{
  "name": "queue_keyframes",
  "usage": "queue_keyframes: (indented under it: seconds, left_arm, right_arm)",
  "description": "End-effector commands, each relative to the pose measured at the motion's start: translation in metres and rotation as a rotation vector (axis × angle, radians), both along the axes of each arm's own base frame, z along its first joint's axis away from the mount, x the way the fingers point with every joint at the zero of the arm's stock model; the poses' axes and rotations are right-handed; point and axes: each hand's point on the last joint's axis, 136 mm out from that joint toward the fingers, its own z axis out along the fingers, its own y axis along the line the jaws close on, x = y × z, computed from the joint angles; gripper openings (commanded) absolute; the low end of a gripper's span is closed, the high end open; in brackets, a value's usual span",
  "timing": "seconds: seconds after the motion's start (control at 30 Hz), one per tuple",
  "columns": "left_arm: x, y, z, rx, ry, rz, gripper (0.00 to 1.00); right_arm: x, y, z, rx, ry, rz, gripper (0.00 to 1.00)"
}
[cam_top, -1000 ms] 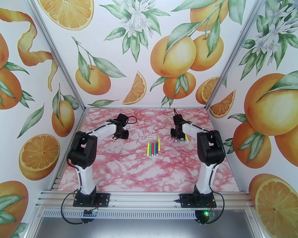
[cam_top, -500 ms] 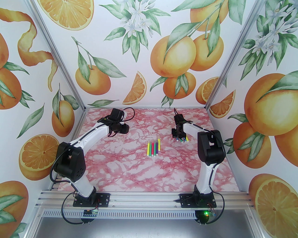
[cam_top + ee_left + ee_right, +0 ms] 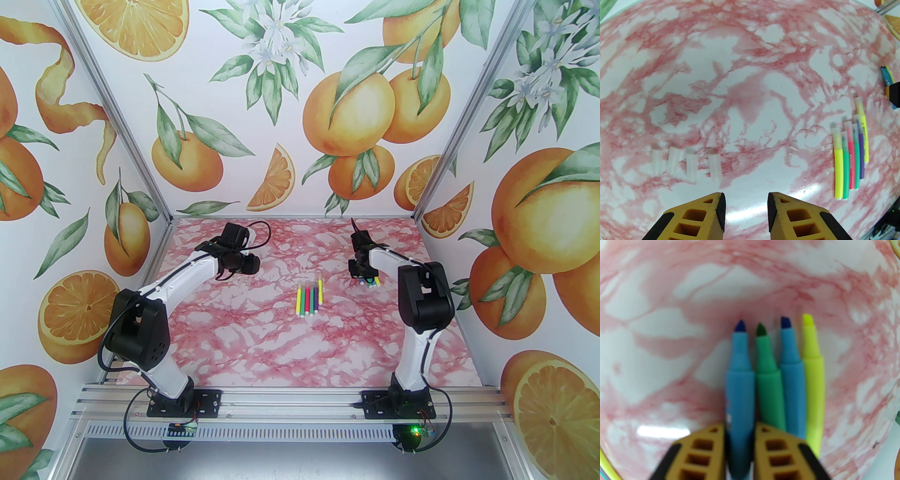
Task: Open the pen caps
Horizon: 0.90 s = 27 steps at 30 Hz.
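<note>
– Why sort them so?
– Bare pens (image 3: 767,380) lie right and pulled pen caps (image 3: 691,167) left, so the capped pens (image 3: 850,154) at the middle of the desk (image 3: 750,93) are plainly what remains. My right gripper (image 3: 740,427) hugs the blue pen (image 3: 740,371); whether it presses, I cannot tell. My left gripper (image 3: 745,206) hangs narrowly parted, empty, near them.

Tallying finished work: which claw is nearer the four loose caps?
Left. The left claw hovers just before the loose caps; the right claw is far beyond the capped pens, straddling an uncapped blue pen.
</note>
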Motion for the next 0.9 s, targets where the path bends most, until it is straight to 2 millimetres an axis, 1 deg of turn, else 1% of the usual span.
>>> queue_keyframes:
  seconds: [0.0,0.3,0.47,0.6,0.8,0.87]
  left_arm:
    - [-0.003,-0.001,0.015,-0.029,-0.039,0.008,0.37]
    - [-0.009,0.001,0.017,-0.033,-0.043,0.011,0.37]
    - [-0.009,0.002,0.020,-0.036,-0.054,0.013,0.38]
    - [-0.010,0.001,0.014,-0.043,-0.045,0.015,0.40]
    - [-0.014,0.002,0.010,-0.055,-0.041,0.025,0.42]
    - [-0.015,0.002,0.010,-0.053,-0.042,0.029,0.43]
  right_arm:
    - [-0.009,-0.015,-0.006,-0.061,0.035,-0.019,0.25]
    - [-0.010,-0.012,-0.001,-0.047,0.025,-0.015,0.26]
    - [-0.013,-0.007,0.013,-0.044,-0.001,-0.004,0.28]
    - [-0.013,0.002,0.028,-0.040,-0.027,0.020,0.31]
    - [-0.018,0.018,0.041,-0.044,-0.042,0.064,0.31]
    - [-0.020,0.025,0.043,-0.039,-0.043,0.083,0.32]
